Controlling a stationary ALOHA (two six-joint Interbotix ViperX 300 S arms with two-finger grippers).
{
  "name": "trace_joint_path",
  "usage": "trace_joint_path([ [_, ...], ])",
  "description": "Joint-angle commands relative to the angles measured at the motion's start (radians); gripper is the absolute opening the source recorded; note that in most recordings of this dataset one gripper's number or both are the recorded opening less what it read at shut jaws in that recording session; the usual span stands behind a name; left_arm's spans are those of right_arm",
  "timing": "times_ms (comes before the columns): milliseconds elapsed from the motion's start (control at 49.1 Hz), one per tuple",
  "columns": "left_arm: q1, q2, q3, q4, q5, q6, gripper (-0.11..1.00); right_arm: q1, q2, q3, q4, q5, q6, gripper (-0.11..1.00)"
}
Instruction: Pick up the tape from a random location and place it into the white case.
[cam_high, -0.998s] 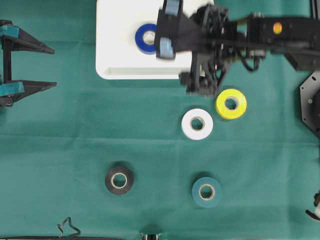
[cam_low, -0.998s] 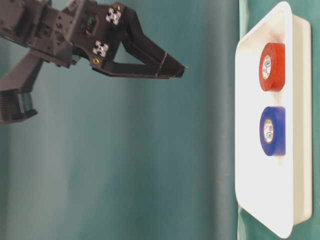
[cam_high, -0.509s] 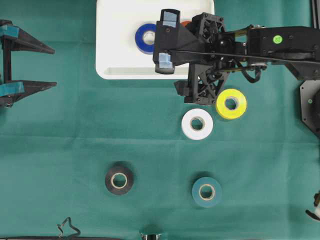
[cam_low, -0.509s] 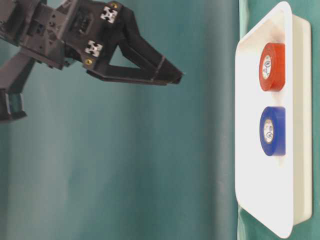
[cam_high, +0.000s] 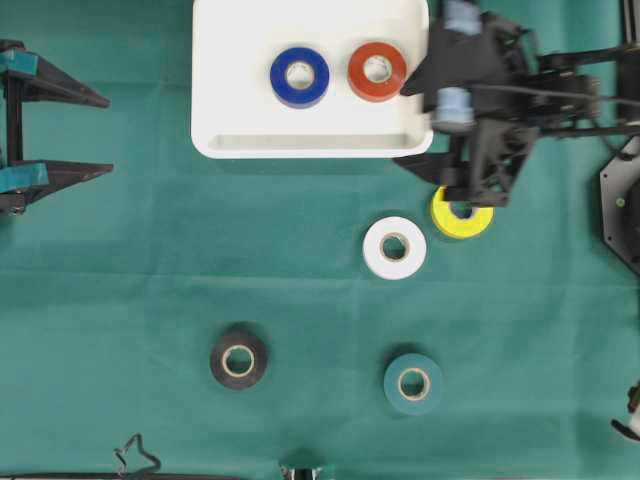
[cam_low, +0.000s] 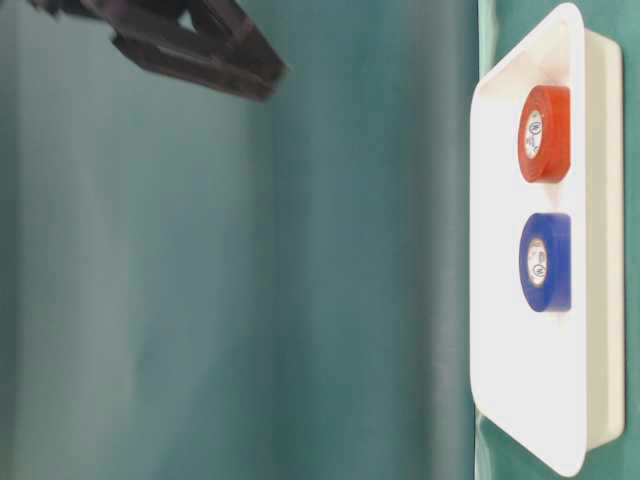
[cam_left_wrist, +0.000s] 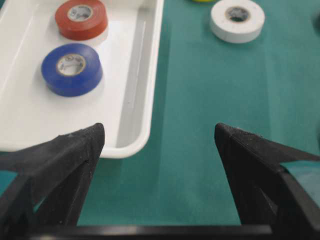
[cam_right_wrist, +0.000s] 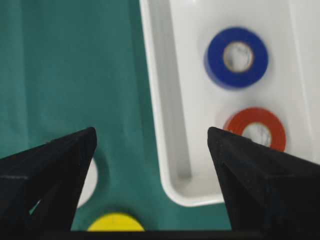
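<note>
The white case (cam_high: 310, 146) lies at the top middle with a blue tape (cam_high: 299, 77) and a red tape (cam_high: 377, 71) flat inside it. My right gripper (cam_high: 410, 125) hangs open and empty over the case's near right corner. It partly covers a yellow tape (cam_high: 462, 217) on the cloth. In the right wrist view the case's corner (cam_right_wrist: 192, 197) shows between the open fingers (cam_right_wrist: 65, 155). A white tape (cam_high: 395, 247) lies just below. My left gripper (cam_high: 105, 135) stands open and empty at the left edge, pointing at the case (cam_left_wrist: 145, 100).
A black tape (cam_high: 238, 360) and a teal tape (cam_high: 413, 383) lie on the green cloth nearer the front. A black wire clip (cam_high: 135, 458) sits at the front left edge. A black mount (cam_high: 620, 210) stands at the right edge.
My right gripper has drawn back to the right off the case, still open, which uncovers the red tape lying inside. The left arm has not moved.
</note>
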Motion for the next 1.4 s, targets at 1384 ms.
trace_joint_path([
  [1384,-0.002,0.005,-0.003,-0.002,-0.014,0.0,0.97,-0.037,-0.397,0.67,0.003,-0.664,0.003,0.85],
])
